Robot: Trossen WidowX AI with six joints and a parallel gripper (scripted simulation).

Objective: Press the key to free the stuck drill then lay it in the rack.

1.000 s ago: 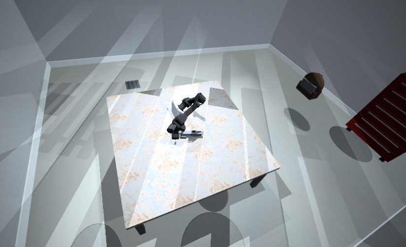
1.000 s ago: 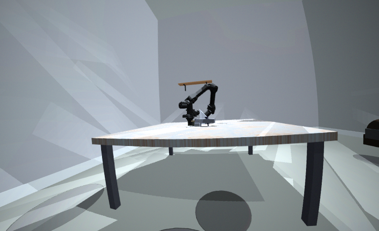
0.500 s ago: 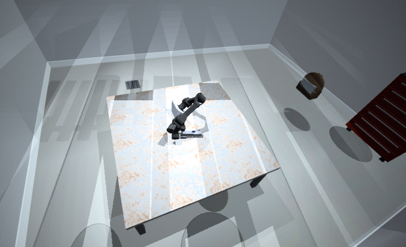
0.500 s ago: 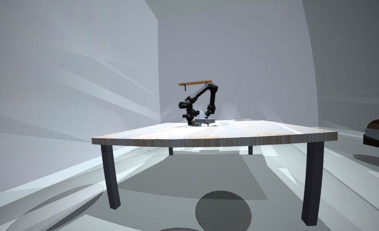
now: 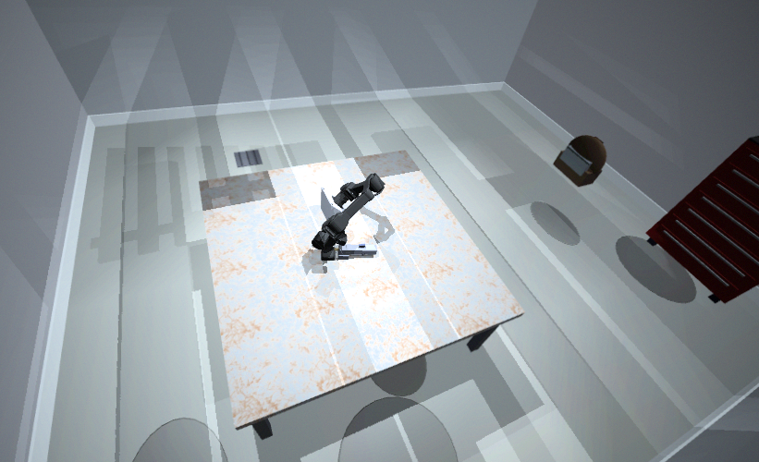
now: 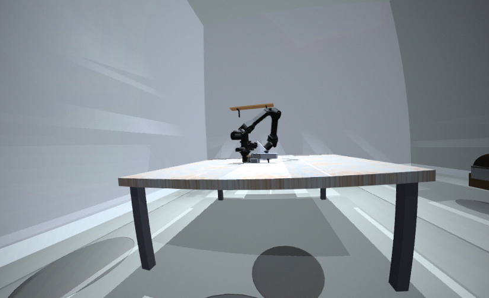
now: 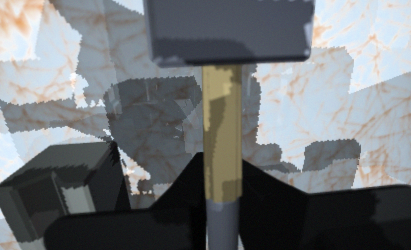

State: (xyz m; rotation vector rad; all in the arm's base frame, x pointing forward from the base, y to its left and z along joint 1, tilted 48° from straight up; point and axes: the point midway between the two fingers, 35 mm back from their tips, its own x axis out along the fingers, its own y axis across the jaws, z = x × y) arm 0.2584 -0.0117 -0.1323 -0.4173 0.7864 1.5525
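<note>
A tan rod with a grey end, which I take for the drill point(image 7: 223, 130), shows in the wrist view, running down from the edge of a grey block point(image 5: 367, 251) point(image 6: 271, 156) point(image 7: 228, 30). My gripper point(image 5: 327, 256) point(image 6: 244, 160) point(image 7: 212, 158) points down beside that block, close to the table, and is shut on the drill near its grey end. A small dark blue piece point(image 5: 361, 245) sits on top of the block; I cannot tell whether it is the key. I cannot make out the rack for certain. How deep the drill sits in the block is hidden.
A dark block with a recess point(image 7: 58, 187) stands left of the fingers in the wrist view. The speckled table point(image 5: 278, 356) point(image 6: 276, 183) bears the arm. An orange shelf point(image 6: 251, 106) is on the wall behind. A red cabinet point(image 5: 732, 218) stands far right.
</note>
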